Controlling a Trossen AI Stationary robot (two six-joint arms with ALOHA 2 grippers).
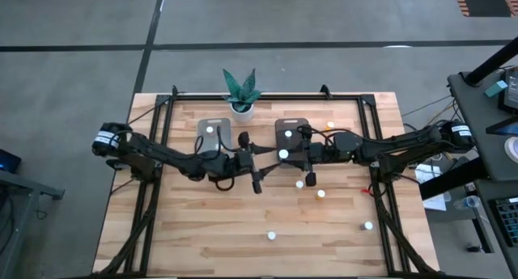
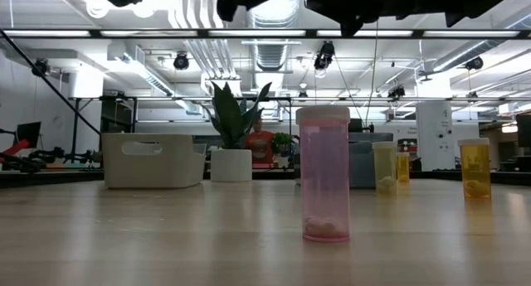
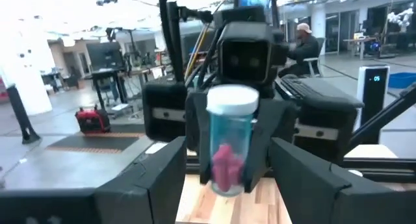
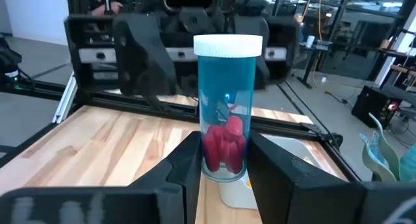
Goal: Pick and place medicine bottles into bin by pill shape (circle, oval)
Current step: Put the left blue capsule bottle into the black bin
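Note:
A blue bottle with a white cap and red pills inside is held upright in my right gripper, high above the table between the two bins. My left gripper faces it from the left. It is open and empty, and its fingers stand wide on either side, short of the bottle. The pale clear bin and the dark grey bin each hold a white-capped bottle. Several more bottles stand on the table, among them a pink one. My right gripper pinches the bottle's lower body between its two fingers. The fingers come level from the table's right side, one on each side of the bottle. The bottle stands upright in the hold, cap up, lifted clear of the table.
A green plant in a white pot stands at the far edge between the bins. Loose bottles stand at the right and near side. Black frame rails run along both table sides.

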